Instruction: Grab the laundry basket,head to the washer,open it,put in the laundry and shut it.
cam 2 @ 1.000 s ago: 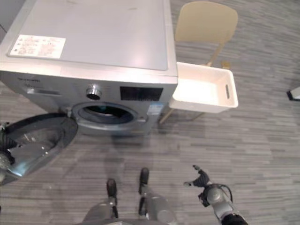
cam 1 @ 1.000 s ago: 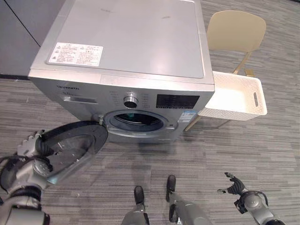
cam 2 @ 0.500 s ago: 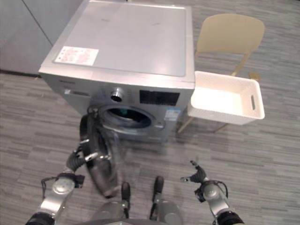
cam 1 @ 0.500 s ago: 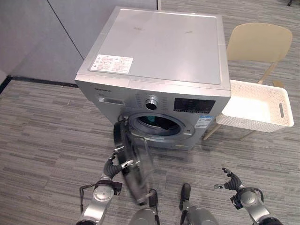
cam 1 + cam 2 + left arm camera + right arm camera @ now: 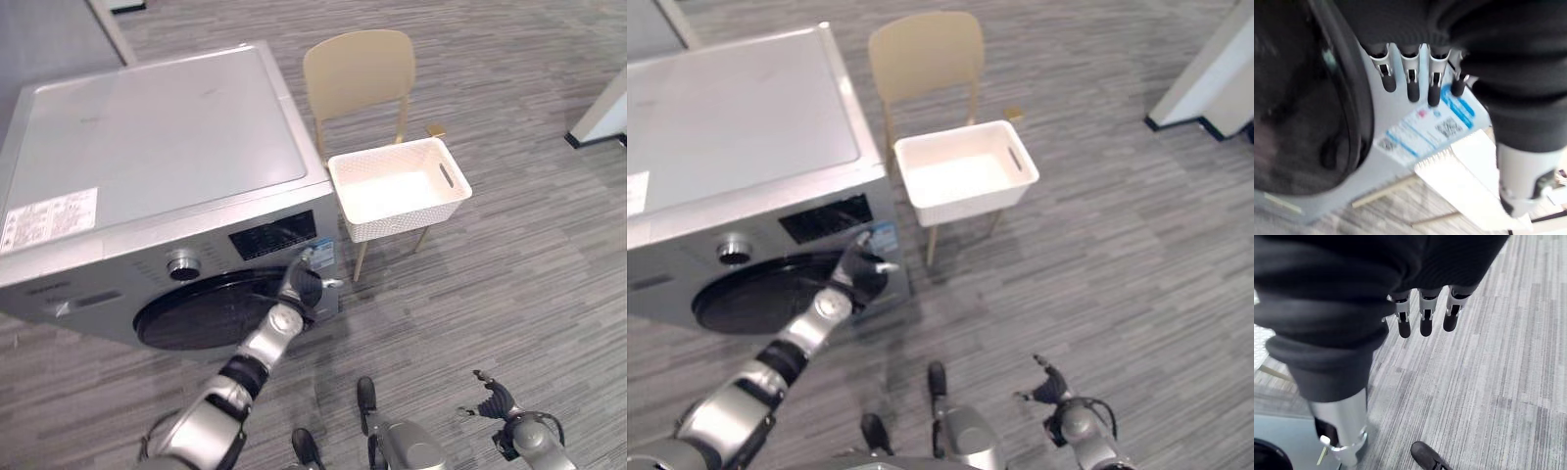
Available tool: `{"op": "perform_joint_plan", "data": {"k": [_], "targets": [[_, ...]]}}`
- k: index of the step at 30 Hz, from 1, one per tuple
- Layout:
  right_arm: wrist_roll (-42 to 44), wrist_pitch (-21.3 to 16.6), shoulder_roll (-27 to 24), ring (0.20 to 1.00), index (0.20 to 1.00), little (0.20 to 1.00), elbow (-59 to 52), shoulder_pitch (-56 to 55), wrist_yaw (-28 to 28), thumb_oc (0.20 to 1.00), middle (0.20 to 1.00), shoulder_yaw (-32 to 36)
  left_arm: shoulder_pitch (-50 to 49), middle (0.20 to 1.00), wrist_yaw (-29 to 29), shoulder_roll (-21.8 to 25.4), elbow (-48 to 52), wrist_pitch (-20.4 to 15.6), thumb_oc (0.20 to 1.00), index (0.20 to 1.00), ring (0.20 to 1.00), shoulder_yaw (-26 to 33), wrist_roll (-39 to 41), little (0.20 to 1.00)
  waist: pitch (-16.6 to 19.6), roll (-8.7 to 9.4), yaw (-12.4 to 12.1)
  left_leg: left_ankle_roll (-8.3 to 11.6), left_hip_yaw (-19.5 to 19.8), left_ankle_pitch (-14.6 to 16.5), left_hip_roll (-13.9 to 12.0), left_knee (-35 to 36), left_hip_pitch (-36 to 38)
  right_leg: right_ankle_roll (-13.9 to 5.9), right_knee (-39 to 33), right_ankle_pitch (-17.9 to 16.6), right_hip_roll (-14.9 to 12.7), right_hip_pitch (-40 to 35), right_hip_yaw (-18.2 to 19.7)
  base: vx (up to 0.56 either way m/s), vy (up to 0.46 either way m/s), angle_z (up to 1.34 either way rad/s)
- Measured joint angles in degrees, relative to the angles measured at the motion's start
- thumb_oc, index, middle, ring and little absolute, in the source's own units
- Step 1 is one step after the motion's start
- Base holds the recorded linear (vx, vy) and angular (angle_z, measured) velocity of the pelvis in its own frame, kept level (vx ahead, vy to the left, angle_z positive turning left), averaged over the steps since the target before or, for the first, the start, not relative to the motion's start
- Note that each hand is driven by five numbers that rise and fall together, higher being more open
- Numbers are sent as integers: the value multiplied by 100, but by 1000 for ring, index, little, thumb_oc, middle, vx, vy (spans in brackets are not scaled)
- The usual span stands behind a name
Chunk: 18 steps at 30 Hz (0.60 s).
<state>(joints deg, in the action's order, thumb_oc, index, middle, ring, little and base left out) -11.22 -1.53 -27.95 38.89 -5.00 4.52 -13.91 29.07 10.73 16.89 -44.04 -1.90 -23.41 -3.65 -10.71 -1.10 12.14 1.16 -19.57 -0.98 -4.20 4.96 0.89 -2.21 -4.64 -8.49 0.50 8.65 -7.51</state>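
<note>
Washer door (image 5: 211,308) lies flat against the front of the washer (image 5: 147,166), dark round glass covering the drum opening, so it looks shut or within a hair of it; can't see whether the latch has caught.

Left hand (image 5: 306,284) sits at the door's right rim, the side nearer the chair; fingers (image 5: 1411,86) straight and relaxed, laid toward the silver front panel just past the rim, holding nothing; reads as a flat-hand push, not a grasp.

Key relation: the door lies directly ahead of the left hand and slightly to the robot's left of it; the hinge seems to be on the far left side, so the hand is on the free edge where a push closes best; any remaining press goes straight into the washer's face, along the forearm's line.

Right hand (image 5: 1050,384) hangs low over the floor (image 5: 509,294), well apart from the washer, fingers loosely spread and empty; left hand is far nearer the door.

Laundry basket (image 5: 397,186), white and perforated, rests on the seat of the beige chair (image 5: 358,73) just right of the washer; it appears empty, which fits the laundry being already loaded; no cloth visible through the dark glass, so that's a judgement only.

Task looks at its last step; main risk is an unlatched door.
</note>
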Motion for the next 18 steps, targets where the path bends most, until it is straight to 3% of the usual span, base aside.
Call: {"op": "perform_joint_plan", "data": {"k": [1, 2, 3, 6, 11, 13, 18], "targets": [[0, 0, -44, 1000, 1000, 1000, 1, -13, 14, 1000, 1000, 11, -108, 1000, 15, 33, 99, -14, 1000, 1000, 1000, 40, -3, 1000, 18, -65, -2, 1, 8, 0, -7, 0, 12, 17, 0, 11, 8, -14, -11, 16, -6, 15], [4, 0, -89, 1000, 1000, 1000, 24, -24, 45, 1000, 1000, 64, -637, 1000, 62, 47, 460, -19, 1000, 1000, 1000, 156, -135, 1000, 99, -241, -63, 7, 108, 3, -30, 0, 26, 63, -2, 43, 26, -67, -86, 26, -2, 40], [4, -3, -88, 1000, 1000, 1000, 47, -22, 48, 1000, 1000, 88, -1143, 1000, 60, 13, 738, -72, 1000, 1000, 1000, 151, -188, 1000, 181, -379, -232, 9, 183, 3, -47, -14, 17, 113, -2, 78, 32, -98, -178, 25, 2, 37], [7, -7, -4, 1000, 1000, 1000, 130, 168, 57, 1000, 1000, 237, -2284, 1000, -22, 27, 1356, -81, 1000, 1000, 1000, 425, -204, 1000, 227, -477, -424, 37, 340, 69, -66, 4, 45, 160, -1, 114, 40, -200, -291, 27, 2, 25], [6, 0, 17, 1000, 1000, 1000, 268, 311, 61, 1000, 1000, 317, -3890, 1000, -521, 85, 1070, -14, 1000, 1000, 1000, 843, -91, 1000, 207, -424, -830, 35, 644, 51, -47, -23, 135, 222, 0, 160, 2, -382, -504, 5, -3, 31], [6, 0, 120, 1000, 1000, 1000, 297, 399, 61, 1000, 1000, 439, -4091, 1000, -616, 82, 967, -59, 1000, 1000, 1000, 1001, -63, 1000, 200, -375, -982, 34, 668, 53, -43, 4, 109, 220, 0, 159, -13, -398, -511, 5, -1, 19], [8, 11, 438, 1000, 1000, 1000, 569, 513, 68, 1000, 1000, 456, -4028, 1000, -611, -62, -534, -59, 1000, 1000, 1000, 1676, 132, 1000, 259, -170, -1084, 16, 880, 37, -24, 4, 140, 235, 0, 186, -44, -518, -677, 7, 20, 18]]}}
